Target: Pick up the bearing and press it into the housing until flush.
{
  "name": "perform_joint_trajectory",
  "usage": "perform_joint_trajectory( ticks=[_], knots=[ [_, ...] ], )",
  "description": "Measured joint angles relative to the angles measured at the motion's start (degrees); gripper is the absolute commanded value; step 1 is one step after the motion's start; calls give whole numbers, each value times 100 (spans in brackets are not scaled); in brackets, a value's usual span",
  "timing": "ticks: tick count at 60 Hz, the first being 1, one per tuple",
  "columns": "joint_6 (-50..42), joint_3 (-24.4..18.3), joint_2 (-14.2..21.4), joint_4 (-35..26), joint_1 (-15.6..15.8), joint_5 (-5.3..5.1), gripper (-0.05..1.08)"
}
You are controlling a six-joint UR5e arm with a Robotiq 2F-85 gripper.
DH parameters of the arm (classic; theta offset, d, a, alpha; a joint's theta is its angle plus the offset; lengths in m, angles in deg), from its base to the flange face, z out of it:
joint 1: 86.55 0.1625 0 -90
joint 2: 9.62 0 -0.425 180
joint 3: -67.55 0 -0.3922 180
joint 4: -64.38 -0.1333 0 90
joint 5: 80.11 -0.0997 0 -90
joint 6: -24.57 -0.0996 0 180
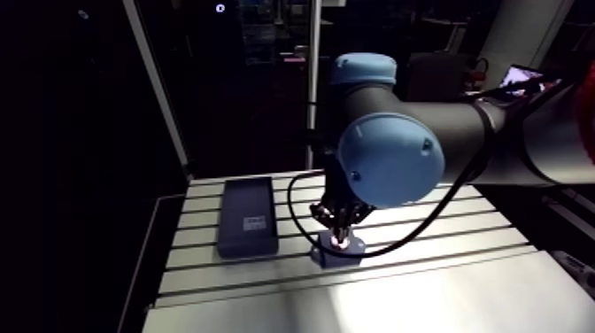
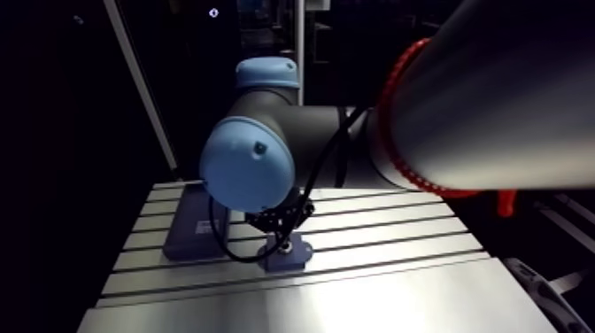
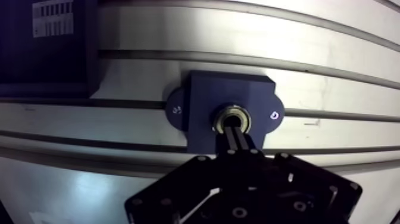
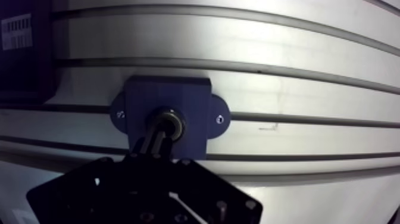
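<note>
gripper (image 3: 234, 126) down on the bearing (image 3: 244, 112), and the bearing sits in the housing (image 3: 205, 95).
arm view: slotted aluminium table (image 1: 443, 274), pale under the light; one blue housing, one dark flat case (image 1: 247, 217) near it, both lying flat on the slats; the fingers are too small and dark to read here. wrist view: one bearing, metal ring in the housing's bore, flush or not i can't tell; two fingers pinched close together, tips on the bearing's middle, clasping nothing; the case is cut off, its barcode label (image 3: 53, 18) partly showing.
</note>
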Motion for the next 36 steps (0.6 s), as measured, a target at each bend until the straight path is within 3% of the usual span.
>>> perform_joint_trajectory(
  ticks=[36],
  knots=[
    [21,8,-96,39,-24,-2,108]
  ],
)
